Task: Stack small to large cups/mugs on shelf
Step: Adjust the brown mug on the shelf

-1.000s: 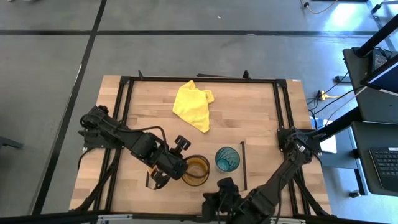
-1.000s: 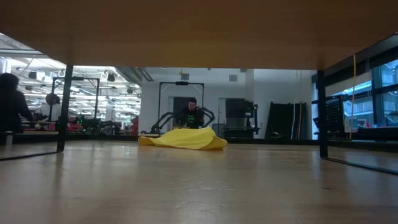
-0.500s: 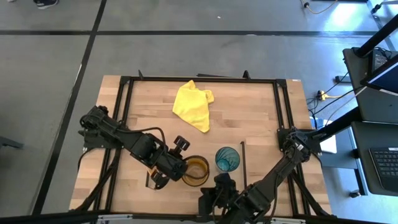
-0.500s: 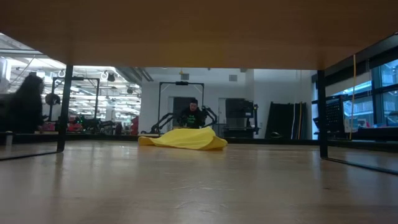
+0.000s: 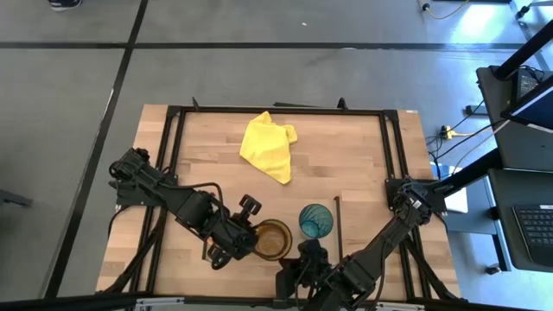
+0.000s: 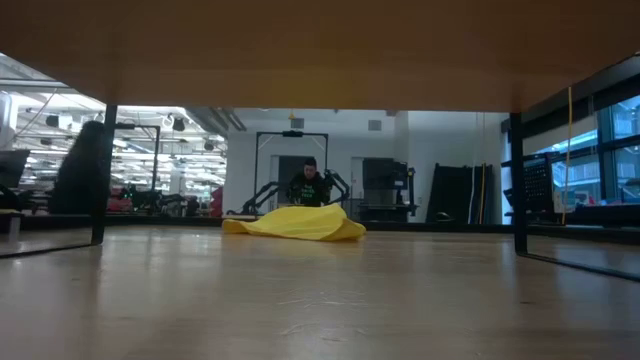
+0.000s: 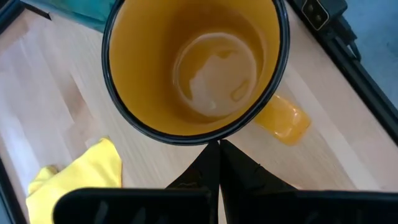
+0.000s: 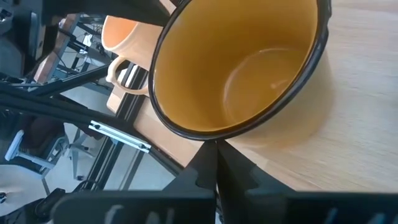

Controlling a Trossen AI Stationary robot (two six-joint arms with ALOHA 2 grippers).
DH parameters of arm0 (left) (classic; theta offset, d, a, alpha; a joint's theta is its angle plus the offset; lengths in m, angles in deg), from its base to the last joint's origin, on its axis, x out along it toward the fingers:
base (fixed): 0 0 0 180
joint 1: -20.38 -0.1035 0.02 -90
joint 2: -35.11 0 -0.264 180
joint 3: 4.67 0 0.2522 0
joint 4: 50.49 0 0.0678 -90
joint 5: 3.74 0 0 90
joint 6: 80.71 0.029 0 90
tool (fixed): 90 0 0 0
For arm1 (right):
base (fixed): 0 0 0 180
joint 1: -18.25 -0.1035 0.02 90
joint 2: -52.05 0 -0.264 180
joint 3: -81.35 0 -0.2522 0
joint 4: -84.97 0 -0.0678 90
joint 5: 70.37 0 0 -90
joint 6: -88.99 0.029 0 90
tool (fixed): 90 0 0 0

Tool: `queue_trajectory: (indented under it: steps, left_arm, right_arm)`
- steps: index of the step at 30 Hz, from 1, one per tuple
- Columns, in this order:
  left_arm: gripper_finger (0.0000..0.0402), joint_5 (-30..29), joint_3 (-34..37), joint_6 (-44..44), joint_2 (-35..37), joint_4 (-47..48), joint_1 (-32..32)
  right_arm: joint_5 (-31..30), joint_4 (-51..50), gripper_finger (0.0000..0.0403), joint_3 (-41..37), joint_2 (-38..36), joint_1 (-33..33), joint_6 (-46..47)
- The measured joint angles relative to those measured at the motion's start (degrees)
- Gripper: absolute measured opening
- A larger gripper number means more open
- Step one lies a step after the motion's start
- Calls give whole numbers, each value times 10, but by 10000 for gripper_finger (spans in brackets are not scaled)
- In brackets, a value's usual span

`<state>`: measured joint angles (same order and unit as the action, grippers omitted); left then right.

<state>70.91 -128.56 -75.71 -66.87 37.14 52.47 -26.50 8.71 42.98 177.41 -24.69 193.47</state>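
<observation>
Amber translucent round mug (image 5: pixel 273 239) sits on light-wood shelf (image 5: pixel 337 226), below both clenched grippers: left gripper (image 5: pixel 246 240), right gripper (image 5: pixel 304 252). Ribbed teal tumbler (image 5: pixel 316 221) just beside.

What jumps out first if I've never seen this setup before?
Probably the amber mug near the table's front edge, with both dark arms crowded round it: the left claw and right claw are both shut beside its rim. A teal tumbler stands just right of it, and a yellow cloth lies farther back.
</observation>
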Motion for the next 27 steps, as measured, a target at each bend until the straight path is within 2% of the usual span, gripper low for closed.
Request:
queue_trajectory:
  steps: [9, 17, 27]
  left_arm:
    - [0, 1, 0, -16, 8, -3, 4]
    - [0, -22, -7, -20, 26, 4, 6]
    - [0, -13, -7, -72, 32, 23, 19]
  right_arm:
    - [-6, -11, 3, 0, 0, 4, 0]
    - [-12, -10, 13, 0, 0, 3, -17]
    - [-22, -4, 27, 0, 0, -7, -41]
